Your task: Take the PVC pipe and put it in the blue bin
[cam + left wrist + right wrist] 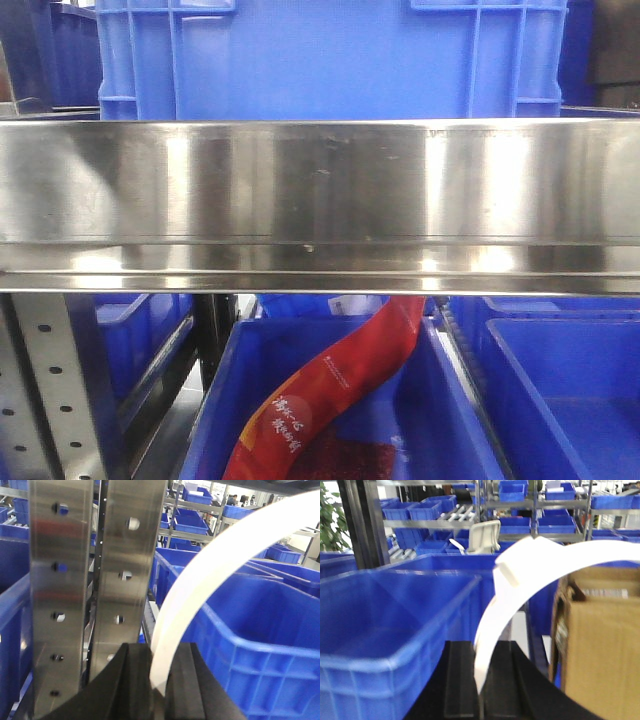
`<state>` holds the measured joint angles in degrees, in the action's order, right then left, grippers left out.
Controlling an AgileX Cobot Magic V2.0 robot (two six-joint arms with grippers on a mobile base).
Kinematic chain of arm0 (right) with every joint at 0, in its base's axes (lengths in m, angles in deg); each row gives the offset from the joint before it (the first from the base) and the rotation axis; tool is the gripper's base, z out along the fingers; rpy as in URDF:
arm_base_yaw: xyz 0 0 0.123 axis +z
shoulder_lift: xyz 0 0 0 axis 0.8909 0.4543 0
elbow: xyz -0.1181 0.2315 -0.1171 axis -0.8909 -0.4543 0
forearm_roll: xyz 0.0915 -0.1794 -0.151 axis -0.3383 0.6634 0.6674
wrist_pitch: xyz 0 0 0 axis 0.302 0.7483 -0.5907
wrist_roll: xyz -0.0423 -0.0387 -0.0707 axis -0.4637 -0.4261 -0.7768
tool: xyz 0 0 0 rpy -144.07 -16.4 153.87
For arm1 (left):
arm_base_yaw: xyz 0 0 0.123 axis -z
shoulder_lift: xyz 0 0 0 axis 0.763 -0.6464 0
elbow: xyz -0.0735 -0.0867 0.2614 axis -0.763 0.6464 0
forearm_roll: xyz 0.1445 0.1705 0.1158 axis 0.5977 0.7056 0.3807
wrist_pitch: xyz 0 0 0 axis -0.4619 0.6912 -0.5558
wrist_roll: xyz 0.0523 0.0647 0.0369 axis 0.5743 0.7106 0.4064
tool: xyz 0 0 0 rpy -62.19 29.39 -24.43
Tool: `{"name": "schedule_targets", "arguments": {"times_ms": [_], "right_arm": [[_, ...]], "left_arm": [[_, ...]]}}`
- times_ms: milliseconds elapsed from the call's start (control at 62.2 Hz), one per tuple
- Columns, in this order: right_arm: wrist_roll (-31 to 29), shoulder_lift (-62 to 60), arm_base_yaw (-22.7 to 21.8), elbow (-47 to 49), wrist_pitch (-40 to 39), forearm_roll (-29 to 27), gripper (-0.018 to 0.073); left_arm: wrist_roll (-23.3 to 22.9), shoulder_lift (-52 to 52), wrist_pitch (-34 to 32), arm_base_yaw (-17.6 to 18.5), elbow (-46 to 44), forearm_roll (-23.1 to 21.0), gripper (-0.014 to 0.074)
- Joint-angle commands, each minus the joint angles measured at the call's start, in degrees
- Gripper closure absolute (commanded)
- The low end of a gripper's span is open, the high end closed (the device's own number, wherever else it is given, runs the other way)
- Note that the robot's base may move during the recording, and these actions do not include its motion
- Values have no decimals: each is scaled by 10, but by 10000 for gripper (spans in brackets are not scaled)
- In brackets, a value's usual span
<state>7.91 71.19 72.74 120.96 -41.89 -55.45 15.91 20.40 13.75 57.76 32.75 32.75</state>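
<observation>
The left gripper (161,682) sits just left of a blue bin (260,645), and the right gripper (481,680) sits just right of the same blue bin (395,630). A white curved strip (200,575) rises from the narrow gap between each gripper's black fingers. I cannot tell whether the fingers clamp it, or whether it is the pipe.

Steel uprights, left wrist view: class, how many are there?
2: one perforated steel upright at the left, a second upright beside it, left of the blue bin. Others may be hidden.

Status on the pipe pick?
Left gripper and right gripper both shut on PVC pipe. Pipe bowed, not in blue bin yet. Steel shelf rail blocks front view.
</observation>
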Motion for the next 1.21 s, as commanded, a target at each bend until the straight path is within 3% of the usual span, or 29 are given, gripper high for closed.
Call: {"name": "schedule_targets", "arguments": {"times_ms": [0,209,402,563,675,788,1190], "right_arm": [[-2,14,14,32,-24,-2,727],[-2,87,75,97,-25,13,727],[-2,159,132,154,-25,13,727],[-2,209,170,191,-25,13,727],[-2,253,180,219,-24,13,727],[-2,294,184,253,-18,11,727],[-2,420,205,341,14,-29,727]], "left_arm": [[-1,-15,15,9,-48,-3,707],[0,-90,40,60,-156,-2,707],[0,-168,39,151,-233,-1,707],[0,-236,7,205,-280,14,707],[0,-300,-43,212,-322,13,707],[0,-367,-44,212,-382,2,707],[-8,-595,85,212,-627,-17,707]]}}
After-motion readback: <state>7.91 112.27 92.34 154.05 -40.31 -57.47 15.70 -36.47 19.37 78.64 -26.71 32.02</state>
